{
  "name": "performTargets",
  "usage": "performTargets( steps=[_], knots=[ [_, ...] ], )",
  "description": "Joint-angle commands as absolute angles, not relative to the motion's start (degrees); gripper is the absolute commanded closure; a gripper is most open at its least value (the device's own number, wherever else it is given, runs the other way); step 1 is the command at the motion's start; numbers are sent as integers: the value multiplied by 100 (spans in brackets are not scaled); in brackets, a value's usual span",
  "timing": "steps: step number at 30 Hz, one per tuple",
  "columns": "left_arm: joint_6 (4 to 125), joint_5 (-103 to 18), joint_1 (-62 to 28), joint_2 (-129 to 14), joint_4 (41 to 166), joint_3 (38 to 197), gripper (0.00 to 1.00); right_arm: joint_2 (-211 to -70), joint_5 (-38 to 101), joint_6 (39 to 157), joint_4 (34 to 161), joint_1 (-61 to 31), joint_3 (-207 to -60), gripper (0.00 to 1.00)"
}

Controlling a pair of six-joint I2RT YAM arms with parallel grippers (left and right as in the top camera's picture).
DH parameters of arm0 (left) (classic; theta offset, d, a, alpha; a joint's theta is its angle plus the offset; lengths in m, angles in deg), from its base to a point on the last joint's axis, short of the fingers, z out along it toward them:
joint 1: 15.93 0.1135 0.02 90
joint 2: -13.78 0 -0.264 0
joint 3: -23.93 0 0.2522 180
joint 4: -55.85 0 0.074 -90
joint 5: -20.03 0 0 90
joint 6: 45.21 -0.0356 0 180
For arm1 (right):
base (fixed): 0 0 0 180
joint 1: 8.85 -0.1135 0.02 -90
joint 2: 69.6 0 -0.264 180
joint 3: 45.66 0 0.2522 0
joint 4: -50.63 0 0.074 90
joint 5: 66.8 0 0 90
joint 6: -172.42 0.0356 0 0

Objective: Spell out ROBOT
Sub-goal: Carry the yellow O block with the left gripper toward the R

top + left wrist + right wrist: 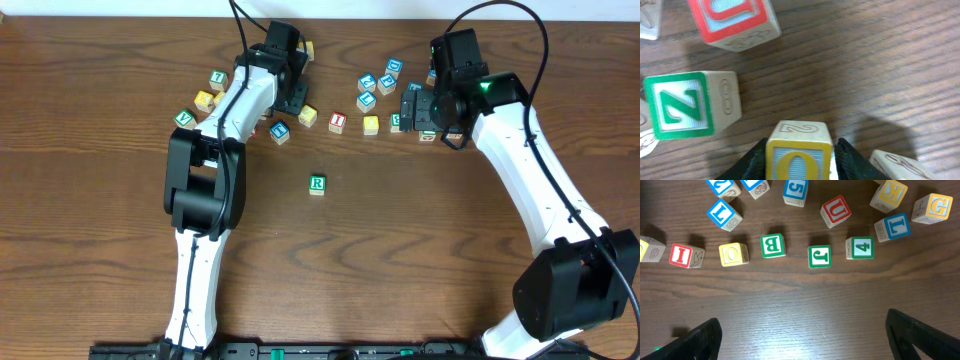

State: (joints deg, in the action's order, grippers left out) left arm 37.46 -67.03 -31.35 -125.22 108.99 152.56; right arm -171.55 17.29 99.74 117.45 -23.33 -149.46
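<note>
Because the left hand [801, 143] stands narrow, its fingers [747, 165] closing astride the yellow O cube [799, 162] with a small gap still left, the first risk lies in the grip itself. Only the tips seem set to bear on the wood, and the cube rests on the tabletop [865, 75], so an off-centre hold could let it swivel or slip out on the lift. A pale cube [895, 167] sits almost against one finger, and a green-lettered cube [682, 105] and a red U cube [732, 20] lie close by, all in the scatter beyond the green R cube [317, 184] and to its left; a sideways pull rather than a straight rise would likely drag or knock them. The green R cube stands alone, nearer the robot than every other cube, and the O probably belongs just to its right; a hasty set-down could shove the R askew or leave the O turned. The right hand [802, 317], spread wide and holding nothing, hovers beyond the R and to its right, above open wood just short of the green B cube [773, 245] and a second yellow O cube [734, 254]. Should both arms head for the R together, they could clash.
</note>
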Motion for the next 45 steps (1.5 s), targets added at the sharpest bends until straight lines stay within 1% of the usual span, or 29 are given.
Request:
performTargets(
  steps=[1,6,15,20,30,35,38,39,45],
  knots=[
    [3969,-7092,-3107,-12574,10873,15212,62,-17164,1667,9911,11749,-2342,-15049,1],
    [4000,-7090,-3107,-12500,10901,15219,67,-17164,1667,9911,11749,-2342,-15049,1],
    [4384,-7084,-3113,-11873,11013,15236,69,-17164,1667,9911,11749,-2342,-15049,1],
    [4690,-7066,-3118,-11357,11323,15236,69,-17164,1667,9911,11749,-2342,-15049,1],
    [5460,-6937,-3384,-10166,13104,15236,69,-17164,1667,9911,11749,-2342,-15049,1],
    [5462,-6240,-3620,-10122,14077,15227,69,-17164,1667,9911,11749,-2342,-15049,1],
    [5455,-6225,-3839,-10185,14588,15168,71,-17164,1667,9911,11749,-2342,-15049,1],
    [5458,-6225,-3911,-10185,14674,15092,73,-17164,1667,9911,11749,-2342,-15049,1],
    [5506,-6218,-4274,-10185,14630,14167,74,-17164,1667,9911,11749,-2342,-15049,1]
  ],
)
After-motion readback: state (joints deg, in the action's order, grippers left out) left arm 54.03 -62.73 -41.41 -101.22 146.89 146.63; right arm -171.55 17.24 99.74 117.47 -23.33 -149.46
